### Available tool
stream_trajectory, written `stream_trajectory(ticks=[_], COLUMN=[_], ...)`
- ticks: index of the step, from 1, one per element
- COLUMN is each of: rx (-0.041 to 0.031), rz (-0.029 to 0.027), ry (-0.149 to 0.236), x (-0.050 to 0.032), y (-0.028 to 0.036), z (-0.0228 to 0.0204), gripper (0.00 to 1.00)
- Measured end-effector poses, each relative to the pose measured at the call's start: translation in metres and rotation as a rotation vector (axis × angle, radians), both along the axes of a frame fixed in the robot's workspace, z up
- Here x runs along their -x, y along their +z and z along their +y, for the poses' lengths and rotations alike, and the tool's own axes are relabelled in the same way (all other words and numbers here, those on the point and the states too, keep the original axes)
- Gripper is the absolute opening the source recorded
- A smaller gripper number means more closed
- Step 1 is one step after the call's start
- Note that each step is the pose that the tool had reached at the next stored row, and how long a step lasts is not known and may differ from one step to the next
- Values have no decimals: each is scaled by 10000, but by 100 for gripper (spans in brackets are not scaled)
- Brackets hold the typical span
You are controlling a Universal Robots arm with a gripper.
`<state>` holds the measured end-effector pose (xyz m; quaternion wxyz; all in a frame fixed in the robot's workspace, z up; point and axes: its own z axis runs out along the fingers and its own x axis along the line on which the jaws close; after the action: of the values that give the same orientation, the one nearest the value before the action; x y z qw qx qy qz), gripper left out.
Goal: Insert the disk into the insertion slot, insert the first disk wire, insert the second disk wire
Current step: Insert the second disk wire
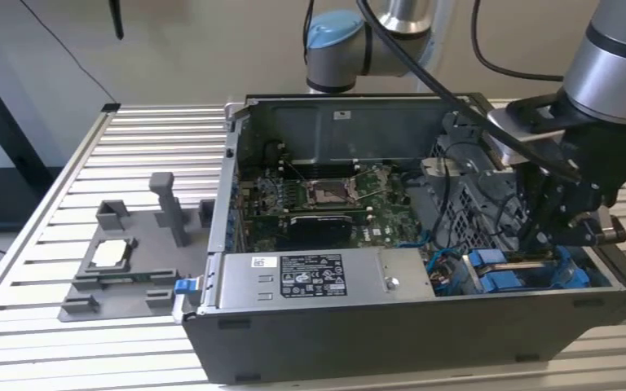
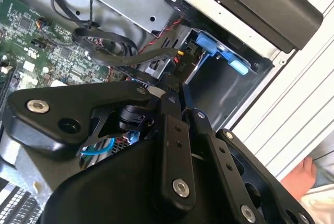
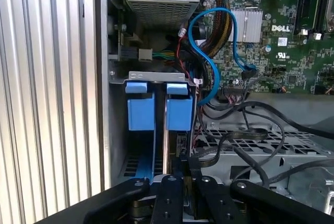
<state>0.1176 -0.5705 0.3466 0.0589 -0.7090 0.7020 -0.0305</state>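
My gripper (image 1: 570, 230) reaches down into the open computer case (image 1: 422, 342) over the drive bay on the exterior view's right. In both wrist views its black fingers (image 3: 171, 195) meet on a small black wire connector (image 2: 174, 79) with a flat black cable (image 2: 125, 44) trailing from it. The connector hangs just above the bay. Two bright blue carrier frames (image 3: 179, 112) stand side by side in the bay's slots, and a thin silver edge of the disk (image 3: 164, 140) shows between them. Blue carrier parts (image 1: 498, 279) also show beside the gripper.
A grey labelled power-supply box (image 1: 313, 277) and the motherboard (image 1: 324, 199) lie in the case. Loose black cables (image 3: 250, 130) and a blue cable (image 3: 211, 67) cross near the bay. A grey fixture (image 1: 128, 265) sits on the slatted table (image 1: 41, 269). A person's hand (image 2: 301, 178) is at the table edge.
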Motion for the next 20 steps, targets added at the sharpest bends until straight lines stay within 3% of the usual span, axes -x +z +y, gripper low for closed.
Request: stream_trajectory(ticks=[20], rx=[-55], rz=[0], ry=[-270], x=[-12], y=[-53], z=[0], gripper=[16])
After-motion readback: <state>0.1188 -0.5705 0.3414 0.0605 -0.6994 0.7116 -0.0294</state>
